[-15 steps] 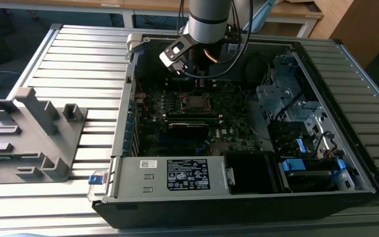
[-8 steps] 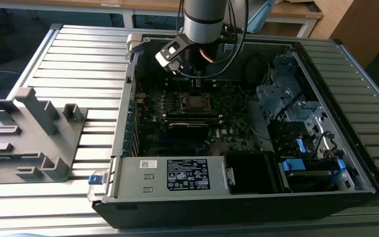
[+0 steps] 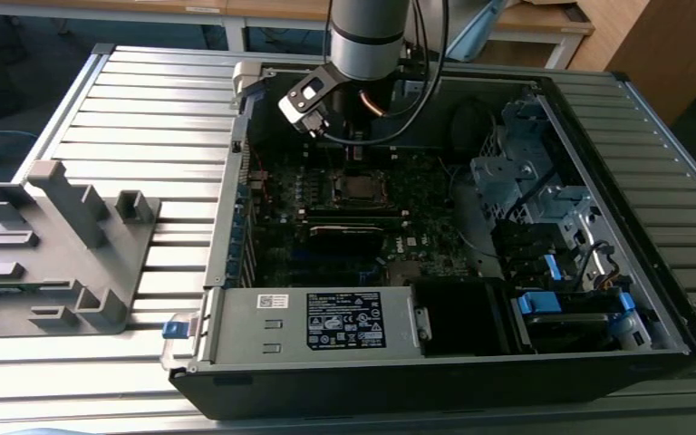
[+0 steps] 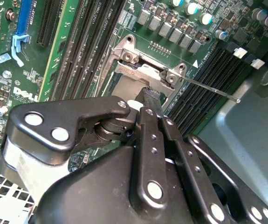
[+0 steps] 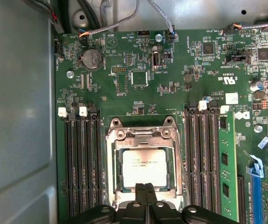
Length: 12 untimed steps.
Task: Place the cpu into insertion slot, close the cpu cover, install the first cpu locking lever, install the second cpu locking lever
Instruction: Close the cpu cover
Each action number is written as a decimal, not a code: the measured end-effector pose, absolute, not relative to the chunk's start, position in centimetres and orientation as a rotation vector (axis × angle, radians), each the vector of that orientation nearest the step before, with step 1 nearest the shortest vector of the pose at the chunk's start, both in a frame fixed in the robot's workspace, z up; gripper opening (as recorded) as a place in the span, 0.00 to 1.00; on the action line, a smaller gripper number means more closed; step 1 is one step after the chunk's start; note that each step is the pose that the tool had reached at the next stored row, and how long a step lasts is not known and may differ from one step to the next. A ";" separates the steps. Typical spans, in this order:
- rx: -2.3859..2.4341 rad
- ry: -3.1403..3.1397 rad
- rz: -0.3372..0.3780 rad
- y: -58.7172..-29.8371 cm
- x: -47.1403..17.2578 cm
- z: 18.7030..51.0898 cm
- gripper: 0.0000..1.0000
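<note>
Light: diffuse, even | table slats (image 3: pixel 142 100): bright | case interior (image 3: pixel 469 136): dim, shadowed | glare: cpu (image 5: pixel 144 168) top washed pale; soft sheen on case wall (image 5: pixel 17 116)

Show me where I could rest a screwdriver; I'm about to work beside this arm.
Free: the slatted table between the grey fixture and the computer case, and its strip on the exterior view's right of the case. Inside, the bare metal panel beside the memory slots. Crowded: around the cpu cover, where the hand sits shut at its edge.
</note>
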State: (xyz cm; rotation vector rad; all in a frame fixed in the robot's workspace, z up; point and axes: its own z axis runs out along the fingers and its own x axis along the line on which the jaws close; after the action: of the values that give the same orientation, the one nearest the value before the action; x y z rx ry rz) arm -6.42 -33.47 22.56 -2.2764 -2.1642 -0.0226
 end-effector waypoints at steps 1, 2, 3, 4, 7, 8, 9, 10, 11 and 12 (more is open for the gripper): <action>-2.276 -2.164 -0.022 -33.5 -6.4 22.6 0.10; -2.276 -2.164 -0.022 -33.5 -6.4 22.6 0.10; -2.276 -2.164 -0.023 -33.5 -6.4 22.5 0.10; -2.276 -2.164 -0.023 -33.5 -6.4 22.5 0.10; -2.277 -2.165 -0.024 -33.5 -6.7 22.5 0.10; -2.277 -2.165 -0.025 -33.5 -6.8 22.5 0.10; -2.277 -2.165 -0.025 -33.5 -6.9 22.5 0.10; -2.277 -2.165 -0.024 -33.6 -6.9 22.5 0.10; -2.277 -2.165 -0.024 -33.6 -6.9 22.4 0.10; -2.277 -2.165 -0.024 -33.6 -7.0 22.4 0.10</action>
State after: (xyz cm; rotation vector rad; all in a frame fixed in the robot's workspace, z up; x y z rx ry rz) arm -6.97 -33.63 22.37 -2.2768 -2.1648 -0.0245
